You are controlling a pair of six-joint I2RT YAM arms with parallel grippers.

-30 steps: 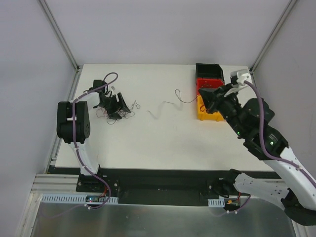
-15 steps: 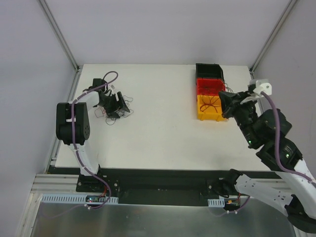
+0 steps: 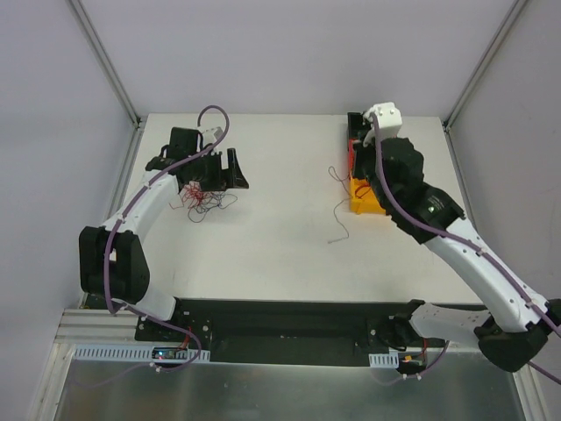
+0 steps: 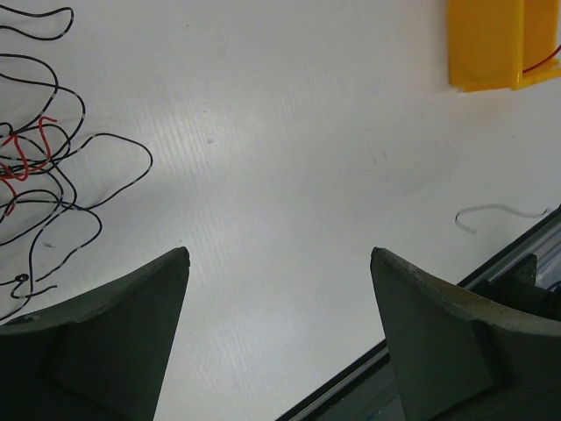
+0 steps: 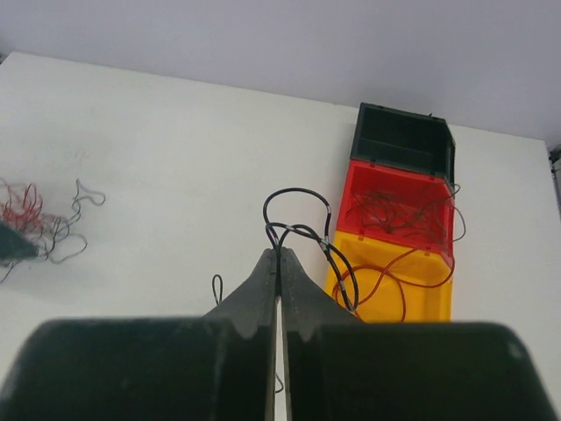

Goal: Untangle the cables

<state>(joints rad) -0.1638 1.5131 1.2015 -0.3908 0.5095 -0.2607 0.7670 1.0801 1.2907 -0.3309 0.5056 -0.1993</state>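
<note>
At the upper right of the frame, the right claw [image 5: 279,254] pinches one black wire [image 5: 298,230] beside the yellow bin [image 5: 421,303]; binning it seems next. The left claw [image 4: 279,256] gapes near the tangle [image 4: 35,175].

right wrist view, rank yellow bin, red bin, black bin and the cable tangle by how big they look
1-2. yellow bin and red bin, about alike
3-4. black bin and cable tangle: similar spread, tangle cut by the frame edge, so unranked
</note>
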